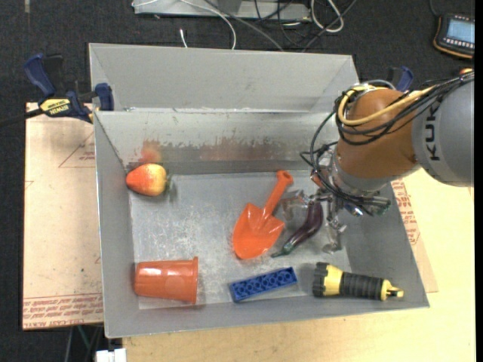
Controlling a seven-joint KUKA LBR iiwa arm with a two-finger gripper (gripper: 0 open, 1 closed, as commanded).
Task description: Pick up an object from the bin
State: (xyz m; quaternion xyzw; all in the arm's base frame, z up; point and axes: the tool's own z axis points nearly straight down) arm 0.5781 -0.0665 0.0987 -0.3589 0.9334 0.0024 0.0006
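Observation:
My gripper (312, 219) is low in the right half of the bin, under the arm's orange cover. Its jaws stand open, one finger (295, 200) by the shovel's handle and the other (331, 237) toward the right wall. A dark purple aubergine-shaped toy (300, 235) with a green stem lies slanted between them, with a gap to each finger. Just to its left, but not touching it, lies an orange toy shovel (256, 228) with its handle pointing to the back. A yellow and black torch-like tool (353, 283) rests near the front right corner.
A blue studded brick (263, 284) lies by the front wall, an orange cup (167, 280) on its side at the front left, and a red-yellow apple (147, 179) at the back left. The arm and its cables hang over the bin's right wall.

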